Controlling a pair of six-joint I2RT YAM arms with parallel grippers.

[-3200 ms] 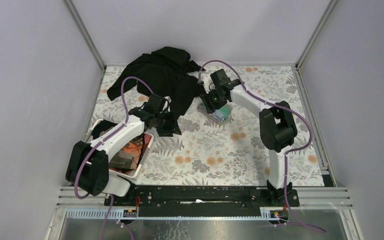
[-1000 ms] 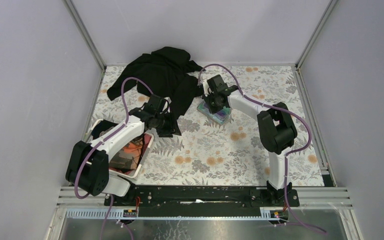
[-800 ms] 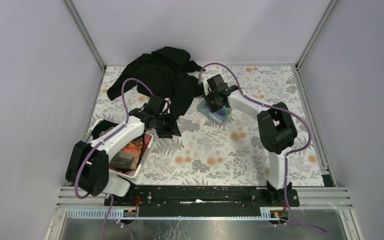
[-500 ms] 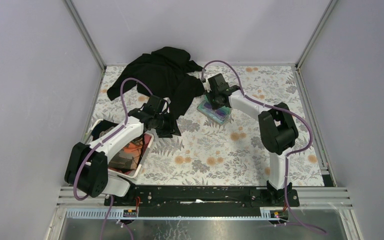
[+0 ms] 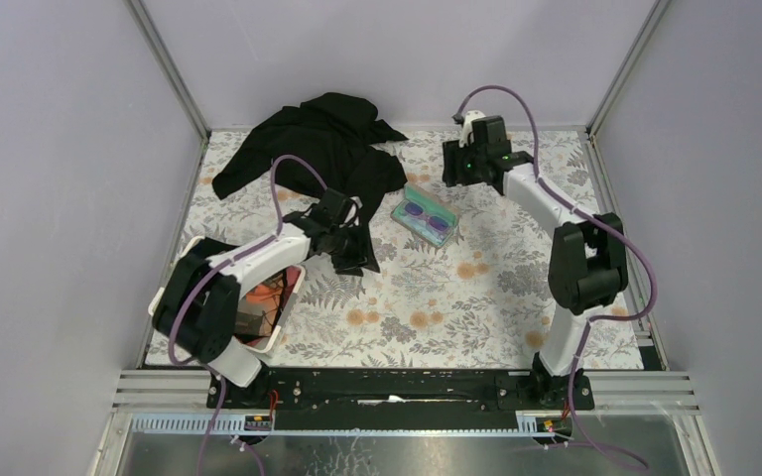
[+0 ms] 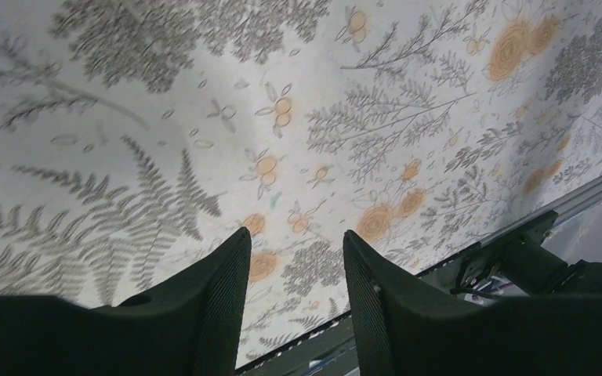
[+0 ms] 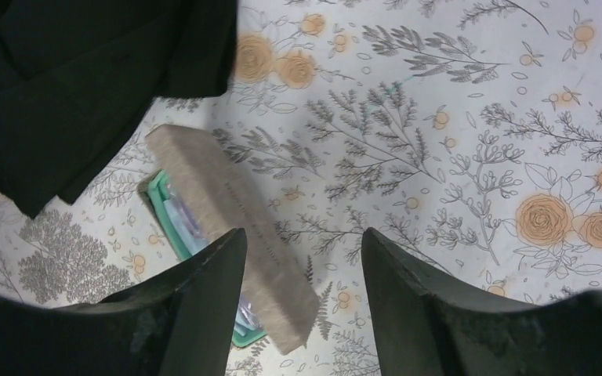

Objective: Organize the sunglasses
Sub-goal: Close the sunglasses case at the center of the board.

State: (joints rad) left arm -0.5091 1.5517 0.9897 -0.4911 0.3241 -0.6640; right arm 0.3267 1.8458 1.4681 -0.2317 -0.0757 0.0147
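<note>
Grey-brown outside and green within, the case [image 7: 227, 200] lies open on the floral counter [image 5: 516, 288], toward the middle of the far edge, with the sunglasses [image 5: 425, 214] resting inside it on the lining. A black garment [image 5: 317, 149] is heaped at the far left corner, its hem just beside the case. The right gripper [image 7: 302, 239] hovers above the counter near the far edge, toward the right corner, fingers spread wide and holding nothing. The left gripper [image 6: 295, 235] hangs left of the counter's centre, its fingers moderately apart and also empty. What remains, as I judge it, is shutting the lid, and that is where trouble could come. A one-sided push on the lid may slide the light case across the cover rather than fold it shut, unless the other gripper braces it. If a slim arm of the glasses sits above the rim, which the views do not settle, the closing lid could pinch or bend it. The garment's edge might also get trapped in the hinge side.
</note>
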